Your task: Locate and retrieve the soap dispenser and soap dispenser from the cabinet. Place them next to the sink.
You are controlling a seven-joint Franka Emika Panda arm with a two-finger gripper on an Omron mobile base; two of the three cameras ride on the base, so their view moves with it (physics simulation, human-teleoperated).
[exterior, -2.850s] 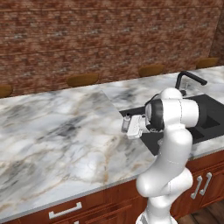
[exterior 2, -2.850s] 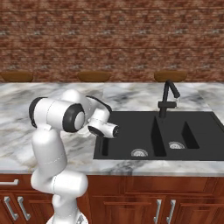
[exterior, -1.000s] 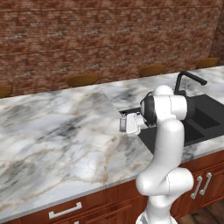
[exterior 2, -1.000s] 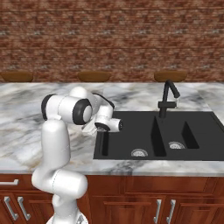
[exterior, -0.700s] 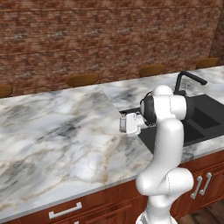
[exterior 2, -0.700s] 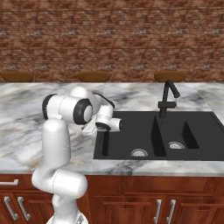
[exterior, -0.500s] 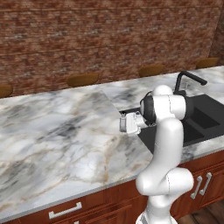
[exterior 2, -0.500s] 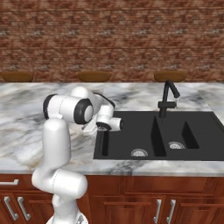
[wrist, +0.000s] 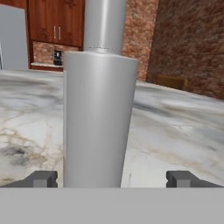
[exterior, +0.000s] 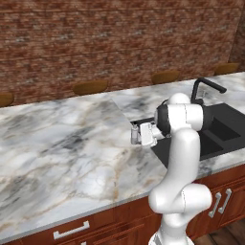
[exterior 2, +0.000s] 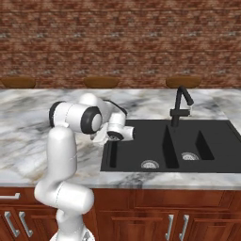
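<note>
- A marble counter is spreading wide before a brick wall.
- Brown stools are lining its far edge.
- Wooden drawers are sitting below.

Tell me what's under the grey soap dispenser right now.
In the hand view the grey soap dispenser stands over marble counter. Its base is cut off, so contact cannot be seen.

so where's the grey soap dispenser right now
The grey soap dispenser stands upright on the marble counter, right in front of the hand, just left of the sink and its far-left corner.
</note>
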